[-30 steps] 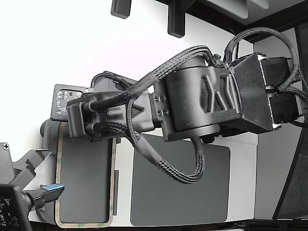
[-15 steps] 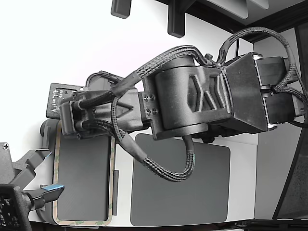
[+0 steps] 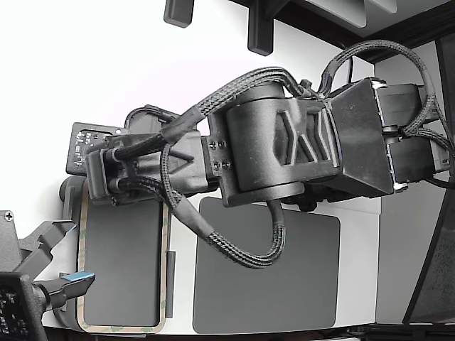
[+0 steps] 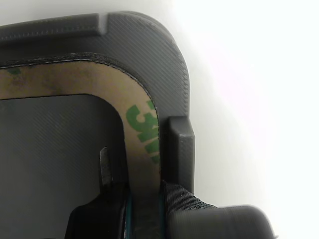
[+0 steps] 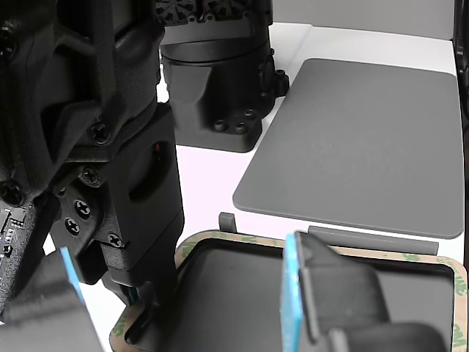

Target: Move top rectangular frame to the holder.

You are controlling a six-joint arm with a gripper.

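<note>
White table (image 3: 181, 234) carries a dark mat (image 3: 284, 284) beside the holder (image 4: 149, 45); frame (image 4: 142, 124) lies in it. The wrist view and the other view show the gripper (image 4: 142, 211) pinching its rim

Light is strong and even in all three views. In the exterior view the white table (image 3: 85, 64) blows out to pure white on the far left, with no texture left; the black arm (image 3: 277, 149) keeps its detail, cables and screws sharp, and throws only a soft shadow on the dark mat (image 3: 298, 284). The wrist view is overexposed along its right side, a white glare that eats the background. Its focus sits on the holder (image 4: 149, 45) and the frame (image 4: 142, 119), where the weave and green print read crisply; the gripper (image 4: 142, 211) close to the lens is blurred. In the other view the near blue-edged finger (image 5: 293, 293) is soft.
</note>
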